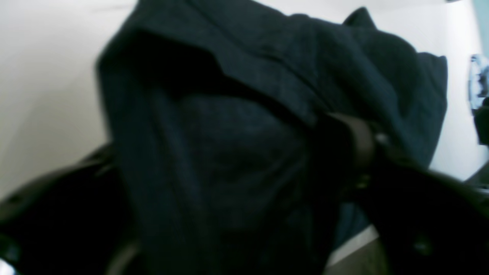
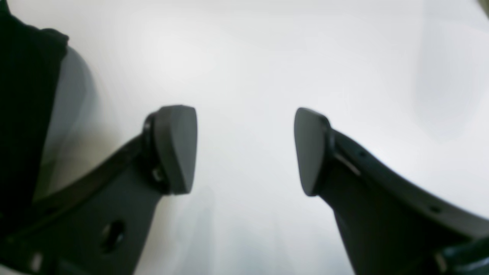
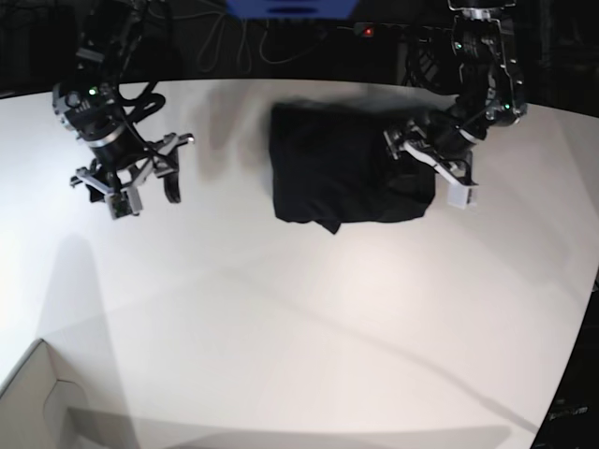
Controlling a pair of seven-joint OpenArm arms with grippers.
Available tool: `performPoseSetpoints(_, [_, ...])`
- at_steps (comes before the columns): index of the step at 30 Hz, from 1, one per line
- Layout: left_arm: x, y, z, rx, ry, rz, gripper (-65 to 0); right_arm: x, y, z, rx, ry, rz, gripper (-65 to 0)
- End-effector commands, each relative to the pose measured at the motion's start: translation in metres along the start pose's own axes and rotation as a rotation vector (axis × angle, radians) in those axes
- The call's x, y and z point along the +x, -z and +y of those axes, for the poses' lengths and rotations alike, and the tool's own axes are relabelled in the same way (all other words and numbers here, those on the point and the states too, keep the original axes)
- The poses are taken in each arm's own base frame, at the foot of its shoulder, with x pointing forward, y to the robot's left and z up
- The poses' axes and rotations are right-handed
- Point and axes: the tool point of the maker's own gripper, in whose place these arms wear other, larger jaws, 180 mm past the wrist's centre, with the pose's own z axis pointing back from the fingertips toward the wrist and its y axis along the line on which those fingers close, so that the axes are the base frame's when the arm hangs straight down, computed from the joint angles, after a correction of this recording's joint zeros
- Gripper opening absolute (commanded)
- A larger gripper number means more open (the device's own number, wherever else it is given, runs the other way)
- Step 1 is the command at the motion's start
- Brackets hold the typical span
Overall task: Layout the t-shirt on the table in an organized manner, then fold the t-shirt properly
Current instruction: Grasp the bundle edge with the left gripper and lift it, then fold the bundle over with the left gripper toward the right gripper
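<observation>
Black fabric of the t-shirt (image 1: 244, 126) fills our left wrist view, bunched up close against the left gripper (image 3: 432, 161), whose fingers are mostly buried in the cloth; the picture is blurred there, but that gripper is still wide open and closing, not yet pinching the fabric. From the base view we see the shirt lying on the far middle of the tabletop (image 3: 309, 318) as a compact dark block, roughly rectangular, with one ragged corner poking out at its near edge and a rumpled bulge on the side where the left gripper sits. Our right gripper (image 2: 244, 151) hovers over bare white surface well apart from the shirt, its fingers spread wide with nothing between them; only a dark sliver shows at the edge of its view. We judge the layout and most of the folding to be done already, since no sleeves or full body spread are visible. What seems left is tidying: flattening the bunched side, tucking the stray corner, and letting go cleanly without dragging the stack askew.
</observation>
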Motion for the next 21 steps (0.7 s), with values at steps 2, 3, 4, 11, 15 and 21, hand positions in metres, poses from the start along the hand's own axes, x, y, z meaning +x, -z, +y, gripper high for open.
performPoseSetpoints(2, [-0.017, 0.007, 0.006, 0.027, 0.013, 0.086, -31.6, 0.013, -0.003, -0.003, -0.008, -0.002, -0.051, -24.8])
performPoseSetpoints(3, [-0.02, 0.011, 0.007, 0.023, 0.011, 0.096, -38.8, 0.012, -0.003, -0.003, -0.008, -0.001, -0.048, -24.8])
performPoseSetpoints(4, [-0.023, 0.016, 0.005, 0.015, 0.006, 0.105, -45.4, 0.007, -0.005, -0.002, -0.006, 0.0, -0.036, -24.8])
performPoseSetpoints(11, [-0.021, 0.042, 0.003, -0.01, 0.054, 0.167, -64.8, 0.004, -0.018, 0.004, -0.005, -0.017, -0.029, -24.8])
performPoseSetpoints(15, [-0.004, 0.058, -0.012, -0.046, 0.193, 0.215, -64.6, -0.002, -0.021, 0.003, -0.008, -0.02, -0.015, -24.9])
performPoseSetpoints(21, [0.035, 0.085, -0.055, -0.073, 0.606, 0.281, -64.6, -0.015, -0.028, -0.006, -0.037, -0.005, 0.013, -25.0])
